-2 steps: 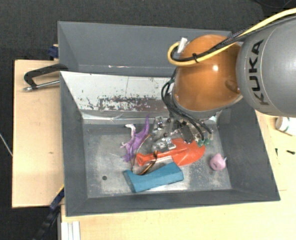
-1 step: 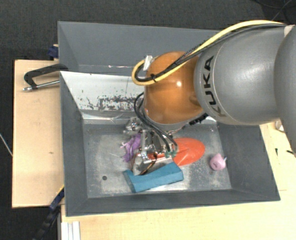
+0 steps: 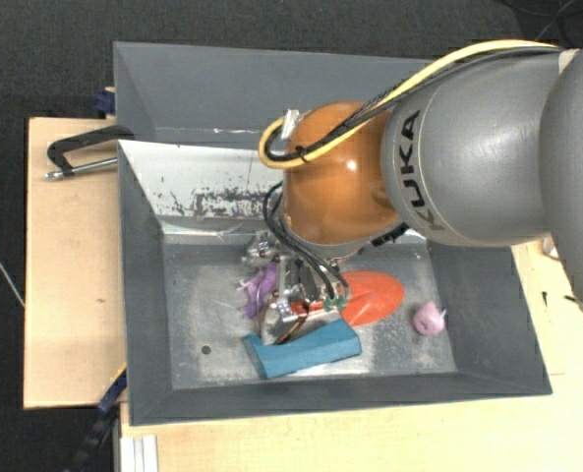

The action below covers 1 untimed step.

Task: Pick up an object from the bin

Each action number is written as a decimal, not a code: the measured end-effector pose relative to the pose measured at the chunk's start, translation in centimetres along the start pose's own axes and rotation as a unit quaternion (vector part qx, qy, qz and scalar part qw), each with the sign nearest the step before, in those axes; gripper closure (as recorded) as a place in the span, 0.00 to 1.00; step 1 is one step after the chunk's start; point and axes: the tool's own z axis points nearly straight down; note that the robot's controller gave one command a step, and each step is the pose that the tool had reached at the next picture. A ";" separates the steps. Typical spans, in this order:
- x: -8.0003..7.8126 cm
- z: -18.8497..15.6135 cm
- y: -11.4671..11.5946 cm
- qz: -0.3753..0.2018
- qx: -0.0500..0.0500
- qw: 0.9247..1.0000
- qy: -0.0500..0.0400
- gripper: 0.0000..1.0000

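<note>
My gripper (image 3: 289,315) reaches down into the middle of the bin, below the orange wrist cover. Its lower end sits just above the back edge of a blue rectangular block (image 3: 306,352) that lies flat near the bin's front wall. A purple crumpled thing (image 3: 261,288) lies right against the gripper's left side, partly hidden by it. An orange-red flat oval thing (image 3: 373,298) lies just to the gripper's right.
A small pink rounded thing (image 3: 429,319) rests further right on the bin floor. The arm and its orange cover hang over the bin's back right half. A small dark spot marks the floor at front left.
</note>
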 end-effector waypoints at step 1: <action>-1.9 5.1 -4.6 -0.024 0.000 1.000 -0.004 0.00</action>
